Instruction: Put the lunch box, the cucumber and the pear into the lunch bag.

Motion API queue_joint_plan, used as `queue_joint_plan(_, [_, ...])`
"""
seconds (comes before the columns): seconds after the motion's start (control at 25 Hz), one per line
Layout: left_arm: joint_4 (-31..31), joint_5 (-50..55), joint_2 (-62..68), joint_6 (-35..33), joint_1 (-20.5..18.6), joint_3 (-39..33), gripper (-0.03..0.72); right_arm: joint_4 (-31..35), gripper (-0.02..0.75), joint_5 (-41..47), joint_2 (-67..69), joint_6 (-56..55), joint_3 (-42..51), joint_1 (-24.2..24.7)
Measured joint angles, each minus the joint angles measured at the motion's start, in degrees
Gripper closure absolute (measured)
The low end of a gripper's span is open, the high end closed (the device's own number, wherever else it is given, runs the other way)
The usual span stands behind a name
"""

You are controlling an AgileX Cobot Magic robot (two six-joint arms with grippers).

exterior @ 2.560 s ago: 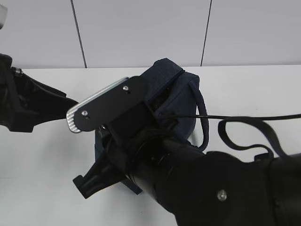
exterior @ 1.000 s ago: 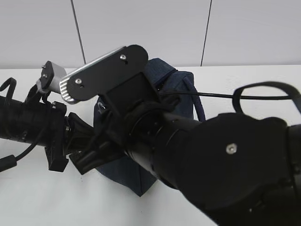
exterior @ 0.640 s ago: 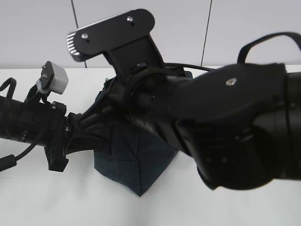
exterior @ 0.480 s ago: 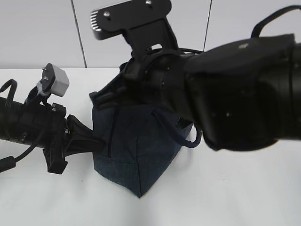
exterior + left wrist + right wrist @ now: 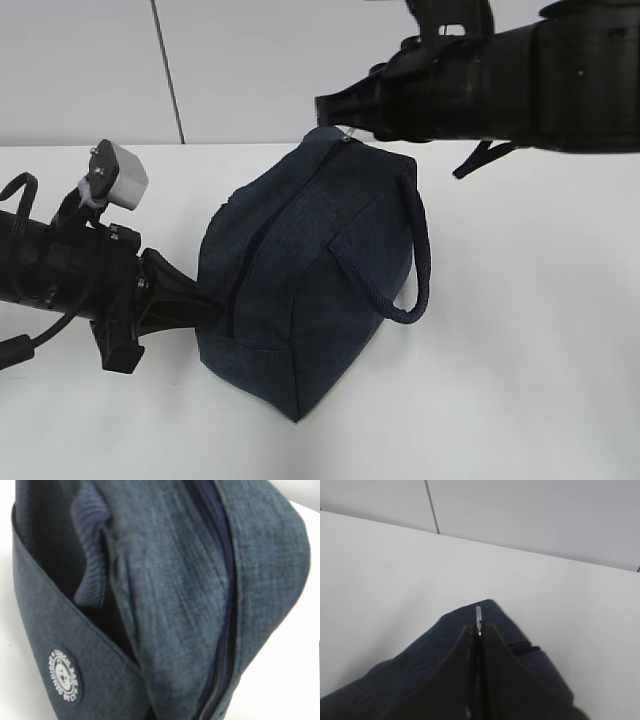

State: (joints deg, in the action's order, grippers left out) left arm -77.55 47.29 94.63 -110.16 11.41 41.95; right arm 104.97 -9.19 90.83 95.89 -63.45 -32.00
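The dark navy lunch bag (image 5: 300, 270) stands on the white table, its top zipper (image 5: 250, 260) drawn closed along its length. My right gripper (image 5: 335, 112) is shut on the metal zip pull (image 5: 350, 137) at the bag's far top end. The right wrist view shows the jaws together (image 5: 478, 627) with the pull (image 5: 478, 614) sticking out over the bag (image 5: 430, 650). My left gripper (image 5: 205, 303) is shut on the bag's near left end. The left wrist view is filled by the bag (image 5: 165, 605). The lunch box, cucumber and pear are out of view.
The bag's rope handle (image 5: 420, 260) hangs down its right side. A round white logo patch (image 5: 64, 675) sits on the bag's long side. White table (image 5: 520, 350) stretches to the right and front. A tiled wall (image 5: 250, 60) stands behind.
My right arm has swung from the bag's near left end up to its far right end, pulling the zip along the top. My left gripper came in and holds the near end.
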Motion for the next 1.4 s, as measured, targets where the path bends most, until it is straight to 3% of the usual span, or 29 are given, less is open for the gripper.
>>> queue_joint_plan(0.2, [-0.3,-0.4,0.0,0.7,0.0,0.0,0.678,-0.5,0.738,13.5,6.3,-1.9,-2.1,12.5])
queue_joint_plan(0.4, [-0.2,-0.8,0.0,1.5,0.0,0.0,0.679,-1.5,0.738,25.9,15.2,-10.7,-4.3,20.6])
queue_joint_plan(0.8, [-0.4,-1.7,0.0,4.6,0.0,0.0,0.678,-2.3,0.73,31.1,21.1,-18.3,-5.1,23.1])
queue_joint_plan(0.92, [-0.2,-2.0,0.0,7.7,0.0,0.0,0.601,-2.3,0.594,36.0,21.1,-17.6,-5.8,23.3])
queue_joint_plan(1.0, [0.8,-2.3,-0.1,10.7,0.0,0.0,0.481,-2.6,0.397,40.6,21.1,-17.2,-6.9,23.8])
queue_joint_plan(1.08, [3.4,-2.9,-0.7,14.2,0.0,0.0,0.381,-3.4,0.287,41.9,20.2,-17.2,-7.2,23.9])
queue_joint_plan(1.16, [6.9,-3.0,-2.3,18.5,0.0,0.0,0.34,-5.8,0.272,41.8,18.2,-16.6,-7.2,23.9])
queue_joint_plan(1.4, [21.5,-5.4,-12.1,35.2,0.0,-0.1,0.339,-21.2,0.293,41.0,7.9,-21.3,-7.2,23.9])
